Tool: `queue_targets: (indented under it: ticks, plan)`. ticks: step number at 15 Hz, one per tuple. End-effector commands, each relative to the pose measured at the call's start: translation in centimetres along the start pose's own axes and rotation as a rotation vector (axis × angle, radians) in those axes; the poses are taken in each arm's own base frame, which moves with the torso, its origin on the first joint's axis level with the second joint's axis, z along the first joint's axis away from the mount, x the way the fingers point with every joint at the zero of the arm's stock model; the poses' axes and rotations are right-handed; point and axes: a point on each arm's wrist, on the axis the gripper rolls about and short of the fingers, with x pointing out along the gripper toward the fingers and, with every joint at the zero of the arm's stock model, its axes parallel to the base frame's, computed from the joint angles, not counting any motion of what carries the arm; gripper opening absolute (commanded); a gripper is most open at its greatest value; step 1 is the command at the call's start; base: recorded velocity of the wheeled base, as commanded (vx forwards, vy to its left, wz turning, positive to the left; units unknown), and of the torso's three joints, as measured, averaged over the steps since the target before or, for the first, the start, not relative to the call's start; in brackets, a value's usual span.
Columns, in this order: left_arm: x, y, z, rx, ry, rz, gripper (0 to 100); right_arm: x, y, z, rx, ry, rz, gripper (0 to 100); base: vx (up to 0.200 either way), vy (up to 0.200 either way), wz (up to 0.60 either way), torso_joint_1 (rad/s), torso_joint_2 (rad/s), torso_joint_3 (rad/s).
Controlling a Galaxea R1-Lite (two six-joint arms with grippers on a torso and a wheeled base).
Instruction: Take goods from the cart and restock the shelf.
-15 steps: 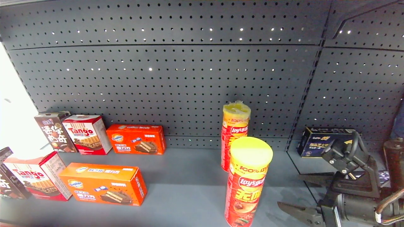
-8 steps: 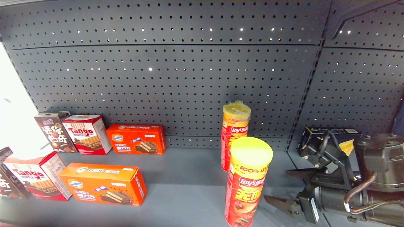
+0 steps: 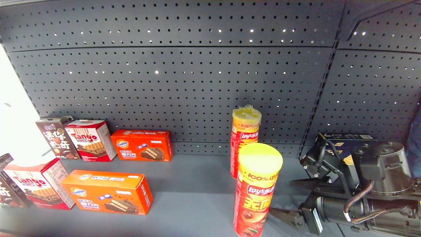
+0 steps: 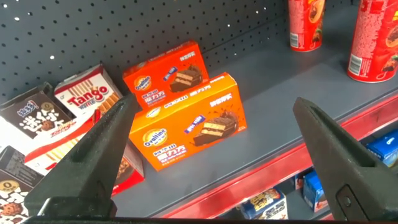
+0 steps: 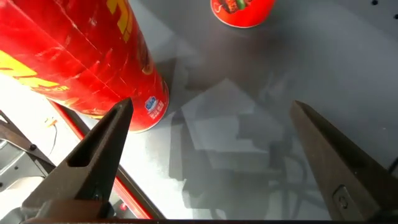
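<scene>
Standing on the shelf [image 3: 190,184], the near can [image 3: 258,191] is looking placed, the right gripper [image 3: 282,196] spread empty just right of it. The left gripper [image 4: 214,102] is hanging spread before the boxes [image 4: 186,121] at left; more goods are likely waiting.

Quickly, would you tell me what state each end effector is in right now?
Left end effector: open, holding nothing.
Right end effector: open, holding nothing.

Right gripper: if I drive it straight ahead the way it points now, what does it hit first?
Probably the front chip can: it stands close beside the right gripper, whose open jaws have one tip near its base. The rear can lies farther on; depth is unclear.
</scene>
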Motion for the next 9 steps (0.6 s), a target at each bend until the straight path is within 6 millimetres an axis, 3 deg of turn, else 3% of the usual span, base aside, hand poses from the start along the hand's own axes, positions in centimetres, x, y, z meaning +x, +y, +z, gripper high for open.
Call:
queue_targets:
  ticks: [1, 5, 7, 9]
  plan:
    - [0.0, 0.0, 0.0, 0.001, 0.001, 0.0, 100, 0.1, 0.0, 0.0, -0.001, 0.003, 0.002, 100, 0.0, 0.0, 0.0, 0.0, 0.0, 0.0]
    - [0.0, 0.0, -0.1, 0.0, 0.005, -0.003, 100, -0.6, -0.1, -0.1, 0.003, -0.014, -0.006, 100, 0.0, 0.0, 0.0, 0.0, 0.0, 0.0]
    - [-0.1, -0.1, -0.3, -0.001, 0.003, 0.001, 100, -3.2, -0.3, 0.3, 0.01, -0.095, -0.032, 100, 0.0, 0.0, 0.0, 0.0, 0.0, 0.0]
    - [-0.5, -0.2, -0.9, -0.002, -0.004, 0.003, 100, -6.4, -0.1, -0.7, 0.008, -0.171, -0.075, 100, 0.0, 0.0, 0.0, 0.0, 0.0, 0.0]
